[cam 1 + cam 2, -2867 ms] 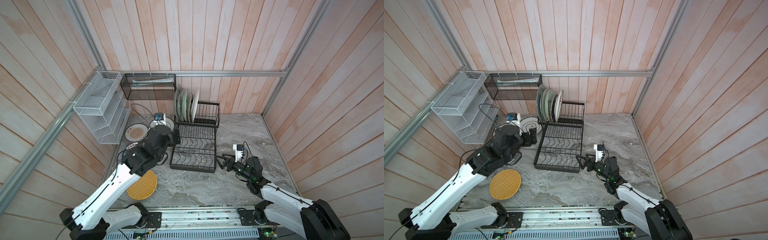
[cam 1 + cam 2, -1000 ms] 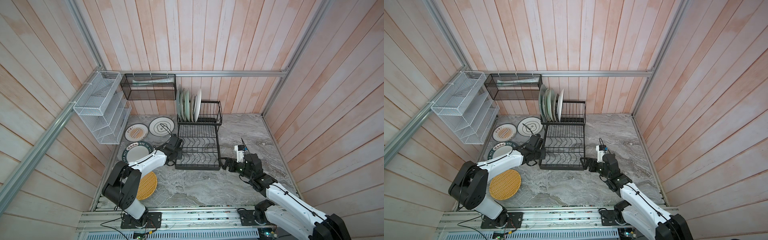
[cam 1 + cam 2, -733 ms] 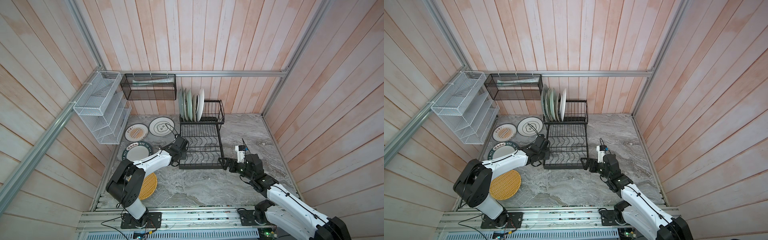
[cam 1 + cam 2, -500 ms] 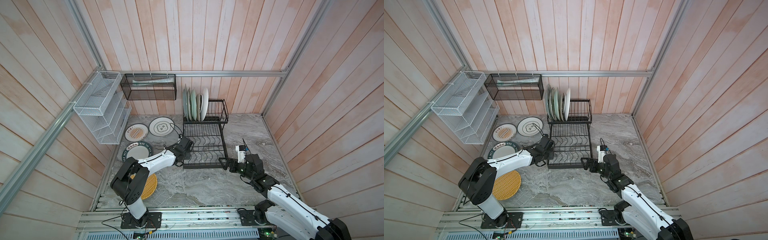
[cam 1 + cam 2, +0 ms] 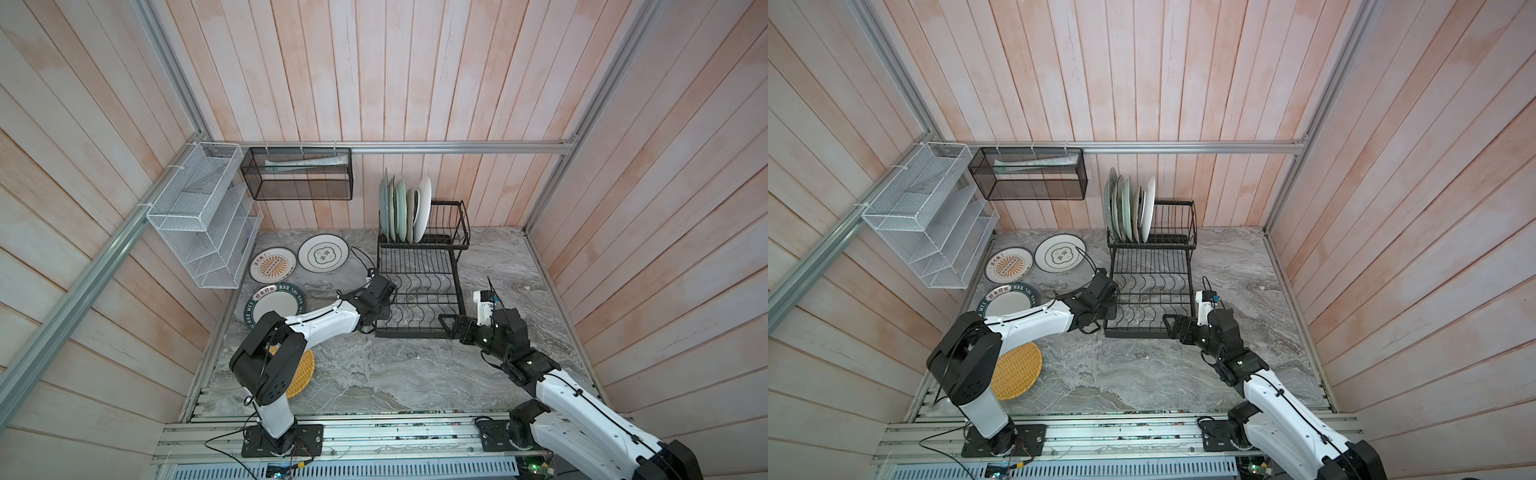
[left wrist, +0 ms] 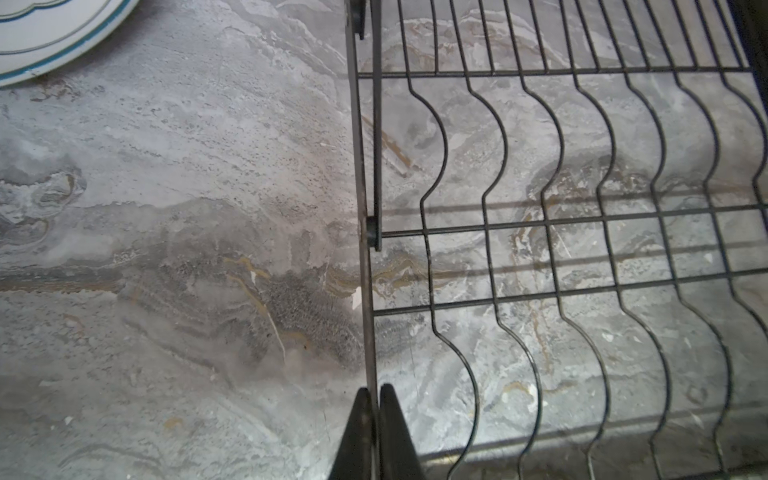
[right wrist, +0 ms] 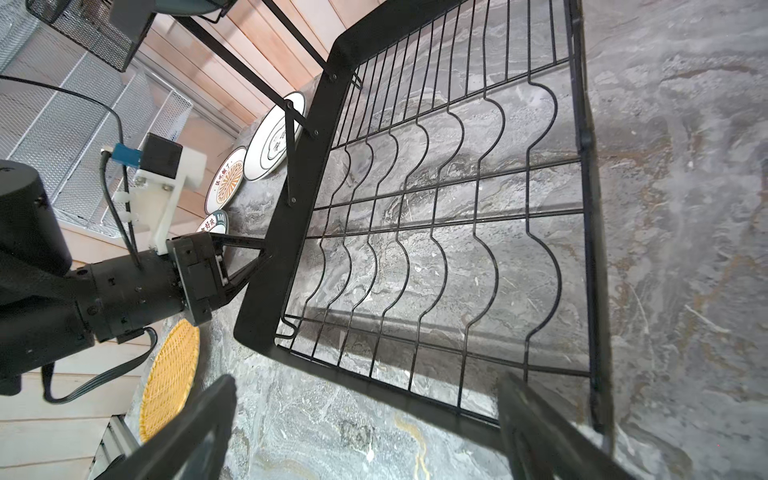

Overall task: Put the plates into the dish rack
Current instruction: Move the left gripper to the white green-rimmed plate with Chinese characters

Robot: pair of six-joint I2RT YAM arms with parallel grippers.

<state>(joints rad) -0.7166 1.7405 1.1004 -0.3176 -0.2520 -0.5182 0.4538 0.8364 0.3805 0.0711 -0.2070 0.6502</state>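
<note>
The black wire dish rack stands mid-table with several plates upright in its upper tier. Flat on the table to its left lie a sunburst plate, a lettered plate, a teal-rimmed plate and a yellow ribbed plate, the last partly under my left arm. My left gripper is shut on the rack's left side rail. My right gripper stands open at the rack's front right corner, holding nothing.
A white mesh organizer hangs on the left wall and a black mesh basket on the back wall. Wooden walls close in the marble table on three sides. A metal rail runs along the front.
The dish rack has slid to the right across the table with my left gripper on its side rail. The right arm has barely moved and stays open.
</note>
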